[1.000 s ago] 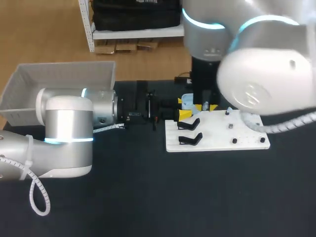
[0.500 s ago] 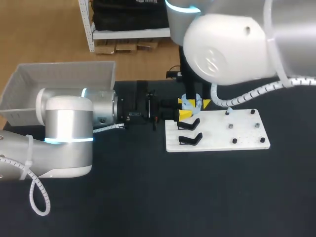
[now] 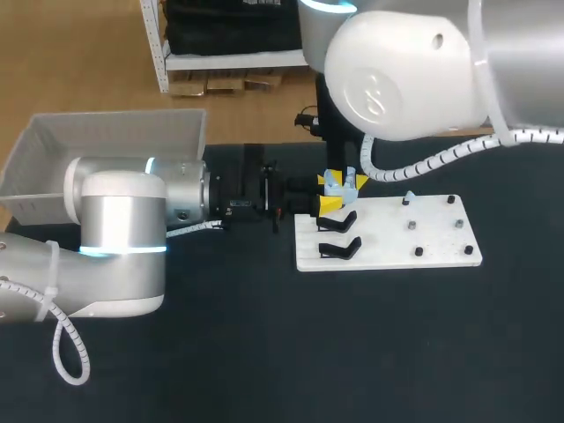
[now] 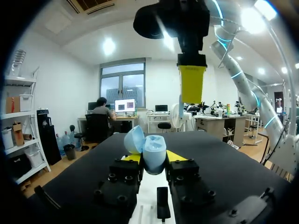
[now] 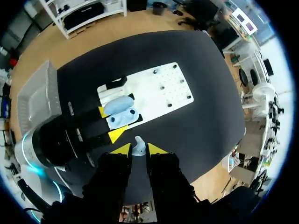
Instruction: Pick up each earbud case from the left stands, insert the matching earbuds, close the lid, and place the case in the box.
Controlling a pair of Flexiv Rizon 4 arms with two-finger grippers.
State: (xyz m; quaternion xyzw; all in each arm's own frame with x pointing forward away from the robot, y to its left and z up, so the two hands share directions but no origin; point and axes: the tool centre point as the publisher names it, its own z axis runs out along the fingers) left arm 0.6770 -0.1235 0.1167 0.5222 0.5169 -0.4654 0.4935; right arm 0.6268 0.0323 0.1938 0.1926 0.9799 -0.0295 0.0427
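A pale blue earbud case [image 4: 152, 151] with its lid hinged open sits between the yellow tips of my left gripper [image 4: 153, 159], which is shut on it. In the head view the case [image 3: 338, 184] hangs at the far left corner of the white stand board [image 3: 388, 240]. My right gripper [image 5: 138, 149] stands straight above the case [image 5: 119, 112], apart from it, and is shut on a small pale earbud [image 5: 138, 145]. From the left wrist, one yellow fingertip [image 4: 192, 84] of the right gripper hangs above the case. Two black stands [image 3: 338, 234] on the board's left side are bare.
A grey box [image 3: 106, 137] stands at the far left of the black table, behind my left arm. Several small pegs [image 3: 411, 225] stick up on the board's right half. My right arm's bulky links hang over the table's far middle.
My right arm has shifted only a little, and its gripper still stands over the open case. The left arm and the case have stayed put.
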